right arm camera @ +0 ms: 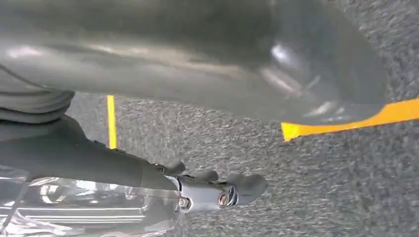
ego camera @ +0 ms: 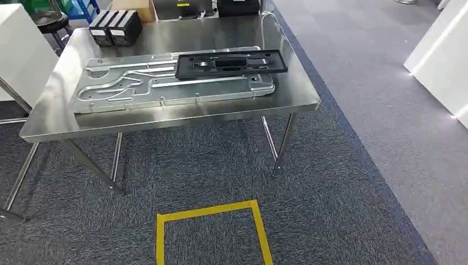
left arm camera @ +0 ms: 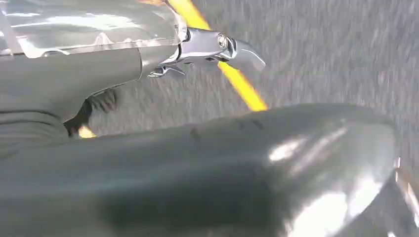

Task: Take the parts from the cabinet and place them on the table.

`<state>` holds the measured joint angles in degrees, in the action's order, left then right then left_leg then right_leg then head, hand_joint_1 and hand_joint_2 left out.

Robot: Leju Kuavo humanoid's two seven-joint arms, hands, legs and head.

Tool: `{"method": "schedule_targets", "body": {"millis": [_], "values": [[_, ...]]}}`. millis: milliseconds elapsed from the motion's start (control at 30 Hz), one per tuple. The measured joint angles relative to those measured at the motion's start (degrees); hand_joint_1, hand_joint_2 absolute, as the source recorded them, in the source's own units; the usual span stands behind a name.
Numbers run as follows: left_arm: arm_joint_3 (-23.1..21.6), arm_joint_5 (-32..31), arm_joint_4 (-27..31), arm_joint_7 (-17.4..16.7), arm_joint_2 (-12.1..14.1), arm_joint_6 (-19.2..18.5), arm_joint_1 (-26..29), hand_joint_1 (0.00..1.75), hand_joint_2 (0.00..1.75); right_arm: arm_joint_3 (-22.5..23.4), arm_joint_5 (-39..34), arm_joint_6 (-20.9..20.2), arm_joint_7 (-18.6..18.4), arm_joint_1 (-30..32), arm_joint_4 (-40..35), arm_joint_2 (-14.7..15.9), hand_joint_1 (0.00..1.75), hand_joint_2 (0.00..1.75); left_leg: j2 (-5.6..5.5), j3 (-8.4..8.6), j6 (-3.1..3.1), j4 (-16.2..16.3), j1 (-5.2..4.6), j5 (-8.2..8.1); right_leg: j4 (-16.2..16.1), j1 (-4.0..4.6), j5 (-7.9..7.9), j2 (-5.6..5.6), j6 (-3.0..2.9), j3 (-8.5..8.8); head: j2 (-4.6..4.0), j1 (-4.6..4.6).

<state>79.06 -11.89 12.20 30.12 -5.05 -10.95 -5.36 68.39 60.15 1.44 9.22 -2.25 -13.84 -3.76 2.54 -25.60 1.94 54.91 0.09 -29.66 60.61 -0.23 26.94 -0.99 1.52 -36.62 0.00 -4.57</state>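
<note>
A steel table (ego camera: 165, 124) stands in front of me in the head view. On it lies a large silver metal plate (ego camera: 165, 85) with pressed channels. A flat black frame part (ego camera: 232, 63) rests across the plate's far right end. In the left wrist view my left hand (left arm camera: 123, 59) hangs over the carpet with its fingers (left arm camera: 232, 47) stretched out and nothing in them. My right hand (right arm camera: 123, 173) hangs the same way over the carpet, fingers (right arm camera: 232, 190) straight, holding nothing.
Two black boxes (ego camera: 116, 26) stand at the table's far left corner. A yellow tape square (ego camera: 212, 212) marks the dark carpet before the table. A white cabinet (ego camera: 19, 49) flanks the left, a white unit (ego camera: 441, 61) the right across a grey aisle.
</note>
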Motion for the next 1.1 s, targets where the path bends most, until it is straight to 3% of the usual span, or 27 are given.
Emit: {"method": "schedule_targets", "body": {"millis": [33, 67, 100, 133, 167, 200, 233, 267, 300, 333, 367, 433, 467, 500, 567, 600, 633, 667, 700, 767, 800, 833, 933, 967, 1000, 1033, 1100], "values": [[0.0, 0.6, 0.0, 0.0, 0.0, 0.0, 0.0, 0.0, 0.0, 0.0, 0.0, -0.2, -0.1, 0.0, 0.1, 0.0, 0.0, 0.0, -0.08, -0.84, 0.45, 0.0, -0.01, 0.74, 3.6, -0.18, 3.77, 0.34, 0.26, -0.96, 0.0, 0.0], [-0.1, 0.8, 0.0, -0.2, 0.0, 0.1, 0.0, 0.0, 0.0, 0.0, 0.2, -0.3, -0.2, 0.2, 0.1, 0.0, 0.0, 0.0, -0.27, -1.69, 0.45, 0.0, -0.04, 1.4, 7.9, -0.23, 6.85, 0.49, 0.49, -2.01, 0.0, 0.0], [-0.1, 0.7, 0.0, -0.4, 0.0, 0.1, 0.1, 0.0, 0.0, 0.0, 0.4, -0.5, -0.3, 0.2, 0.2, 0.0, 0.0, 0.0, -0.41, -2.47, 0.4, 0.0, -0.04, 1.97, 11.6, -0.28, 8.2, 0.55, 0.71, -2.79, 0.0, 0.0], [-0.1, 0.6, 0.0, -0.5, 0.0, 0.1, 0.1, 0.0, 0.0, 0.0, 0.5, -0.6, -0.3, 0.2, 0.2, 0.0, 0.0, 0.0, -0.42, -3.2, 0.29, 0.1, -0.04, 2.54, 14.2, -0.39, 7.56, 0.58, 0.86, -3.1, 0.0, 0.0], [-0.1, 0.6, 0.0, -0.7, 0.0, 0.1, 0.2, 0.0, 0.0, 0.0, 0.5, -0.6, -0.3, 0.2, 0.2, 0.0, 0.0, 0.0, -0.4, -4.03, 0.14, 0.2, -0.04, 3.11, 14.9, -0.56, 5.2, 0.58, 0.93, -2.5, 0.0, 0.0], [-0.2, 0.6, 0.0, -0.8, 0.0, 0.1, 0.2, 0.0, 0.0, 0.0, 0.5, -0.6, -0.2, 0.2, 0.2, 0.0, 0.0, 0.0, -0.4, -4.73, -0.03, 0.3, 0.0, 3.57, 13.2, -0.66, 2.83, 0.57, 0.91, -0.87, 0.0, 0.0], [-0.2, 0.6, 0.0, -0.9, 0.0, 0.1, 0.1, 0.0, 0.0, 0.0, 0.5, -0.6, -0.2, 0.2, 0.2, 0.0, 0.0, 0.0, -0.4, -5.3, -0.26, 0.5, 0.05, 3.98, 9.3, -0.71, 1.16, 0.57, 0.81, 2.05, 0.0, 0.0], [-0.2, 0.6, 0.0, -0.9, -0.1, 0.0, 0.1, 0.0, 0.0, 0.0, 0.6, -0.6, -0.1, 0.1, 0.2, 0.0, 0.0, 0.0, -0.42, -5.63, -0.53, 0.7, 0.1, 4.32, 3.8, -0.73, 1.0, 0.58, 0.63, 5.94, 0.0, 0.0], [-0.3, 0.6, 0.0, -1.0, -0.1, -0.1, 0.1, 0.0, 0.0, 0.0, 0.7, -0.7, 0.0, 0.1, 0.2, 0.0, 0.0, 0.0, -0.44, -6.05, -0.78, 1.2, -0.11, 4.48, -1.1, -0.65, 1.83, 0.63, 0.4, 9.78, 0.0, 0.0], [-0.3, 0.6, 0.0, -1.1, 0.0, -0.2, 0.1, 0.0, 0.0, 0.0, 0.7, -0.7, 0.2, 0.0, 0.2, 0.1, 0.0, 0.0, -0.48, -6.51, -1.04, 1.7, -0.29, 4.65, -4.4, -0.46, 2.96, 0.68, 0.0, 11.41, 0.0, -0.02], [-0.3, 0.6, 0.0, -1.1, 0.0, -0.2, 0.0, 0.0, 0.0, 0.0, 0.7, -0.7, 0.2, 0.0, 0.2, 0.1, 0.0, 0.0, -0.45, -6.86, -1.41, 2.1, -0.39, 4.95, -5.3, -0.49, 3.67, 0.66, -0.25, 11.22, 0.0, 0.0], [-0.3, 0.6, 0.0, -1.2, 0.0, -0.4, 0.0, 0.0, 0.0, 0.0, 0.8, -0.7, 0.2, 0.0, 0.3, 0.1, 0.0, 0.0, -0.35, -7.43, -2.13, 2.2, -0.38, 5.57, -5.0, -0.53, 3.35, 0.72, -1.12, 10.38, 0.0, -0.02], [-0.3, 0.6, 0.0, -1.2, 0.0, -0.5, 0.0, 0.0, 0.0, 0.0, 0.8, -0.7, 0.2, 0.1, 0.3, 0.1, 0.0, 0.0, -0.67, -7.87, -2.43, 2.8, -0.13, 5.02, -5.2, -0.74, 2.93, 0.52, -1.75, 10.31, 0.0, 0.0], [-0.3, 0.6, 0.0, -1.2, 0.0, -0.6, 0.1, 0.0, 0.0, 0.0, 0.9, -0.7, 0.3, 0.1, 0.3, 0.1, 0.0, 0.0, -1.23, -8.6, -2.69, 4.6, -0.01, 3.0, -5.2, -0.67, 2.69, 0.47, -2.13, 10.0, 0.0, 0.0], [-0.3, 0.6, 0.0, -1.2, -0.1, -0.8, 0.2, 0.0, 0.0, 0.0, 1.1, -0.7, 0.3, 0.1, 0.3, 0.1, 0.0, 0.0, -1.73, -12.08, -3.04, 13.6, 0.22, -2.55, -5.2, -0.41, 2.11, 0.37, -2.6, 9.2, 0.0, -0.02], [-0.3, 0.6, 0.0, -1.2, -0.1, -0.9, 0.3, 0.0, 0.0, 0.0, 1.3, -0.9, 0.2, 0.1, 0.3, 0.1, 0.0, 0.0, -1.85, -13.89, -3.16, 18.6, 0.24, -4.58, -5.0, -0.23, 1.84, 0.39, -2.67, 8.71, 0.0, -0.02], [-0.3, 0.6, 0.0, -1.2, -0.1, -0.9, 0.3, 0.0, 0.0, 0.0, 1.6, -1.3, 0.1, 0.2, 0.3, 0.1, 0.0, 0.0, -1.88, -14.58, -3.15, 21.0, 0.24, -5.09, -4.9, -0.1, 1.68, 0.42, -2.7, 8.36, 0.0, -0.02], [-0.3, 0.6, 0.0, -1.3, -0.1, -0.9, 0.3, 0.0, 0.0, 0.0, 1.8, -1.6, 0.0, 0.2, 0.3, 0.1, 0.0, 0.0, -1.89, -14.26, -3.05, 21.1, 0.24, -4.64, -4.8, -0.01, 1.58, 0.43, -2.69, 8.12, 0.0, -0.02], [-0.3, 0.6, 0.0, -1.3, -0.1, -0.9, 0.4, 0.0, 0.0, 0.0, 1.9, -2.1, -0.4, 0.2, 0.3, 0.1, 0.0, 0.0, -1.89, -11.97, -2.8, 17.8, 0.22, -2.43, -4.5, 0.09, 1.52, 0.51, -2.64, 7.93, 0.0, -0.02], [-0.3, 0.6, 0.0, -1.3, -0.1, -0.9, 0.3, 0.0, 0.0, 0.0, 2.3, -2.8, -1.0, 0.2, 0.3, 0.1, 0.0, 0.0, -1.9, -5.73, -2.02, 7.2, 0.1, 2.05, -4.2, 0.22, 1.52, 0.62, -2.59, 7.85, 0.0, -0.02], [-0.3, 0.6, 0.0, -1.3, -0.1, -0.9, 0.2, 0.0, 0.0, 0.0, 2.3, -3.0, -1.0, 0.2, 0.3, 0.0, 0.0, 0.0, -1.93, -3.97, -1.48, 3.4, -0.09, 1.76, -4.2, 0.16, 1.47, 0.6, -2.49, 7.72, 0.0, 0.0], [-0.3, 0.6, 0.0, -1.4, -0.1, -0.9, 0.2, 0.0, 0.0, 0.0, 2.5, -3.2, -1.4, 0.1, 0.5, -0.2, 0.0, 0.0, -1.87, -3.01, -1.35, 2.5, -0.39, 1.53, -4.0, 0.35, 1.29, 0.61, -2.05, 7.34, 0.0, -0.02], [-0.3, 0.5, 0.0, -1.7, -0.2, -0.6, 0.2, 0.0, 0.0, 0.0, 2.8, -3.7, -2.2, 0.0, 0.5, -0.2, 0.0, 0.0, -1.9, -3.63, -0.73, 1.7, -0.56, 1.58, -4.2, 0.32, 0.8, 0.55, -1.14, 7.05, 0.0, -0.02], [-0.3, 0.5, 0.0, -1.8, -0.2, -0.6, 0.2, 0.0, 0.0, 0.0, 2.8, -3.8, -2.5, 0.0, 0.5, -0.2, 0.0, 1.75, -1.92, -3.36, -0.2, 0.7, 0.16, 2.23, -4.1, 0.79, 1.02, 0.52, -0.72, 7.02, 0.0, 0.0], [-0.3, 0.5, 0.0, -1.9, -0.4, -0.5, 0.1, 0.0, 0.0, 0.0, 2.8, -3.9, -3.0, 0.0, 0.6, -0.1, 0.0, 1.75, -1.8, -3.26, 0.03, 0.5, 0.16, 2.49, -3.0, 0.54, 2.04, 0.74, -0.47, 6.56, 0.0, 0.0], [-0.3, 0.6, 0.0, -1.9, -0.4, -0.5, 0.1, 0.0, 0.0, 0.0, 2.8, -4.0, -3.2, 0.0, 0.7, -0.1, 0.0, 1.75, -1.76, -3.5, 0.39, 0.4, 0.19, 2.64, 0.1, 0.4, 4.28, 0.86, -0.3, 5.03, 0.0, 0.0], [-0.2, 0.6, 0.0, -2.2, -0.4, -0.3, 0.1, 0.0, 0.0, 0.0, 2.8, -4.2, -3.7, 0.1, 0.7, -0.1, 0.0, 1.75, -1.72, -3.84, 0.55, 0.5, -0.05, 2.74, 9.4, -0.11, 8.62, 0.9, 0.1, 0.54, 0.0, 0.0]]}}
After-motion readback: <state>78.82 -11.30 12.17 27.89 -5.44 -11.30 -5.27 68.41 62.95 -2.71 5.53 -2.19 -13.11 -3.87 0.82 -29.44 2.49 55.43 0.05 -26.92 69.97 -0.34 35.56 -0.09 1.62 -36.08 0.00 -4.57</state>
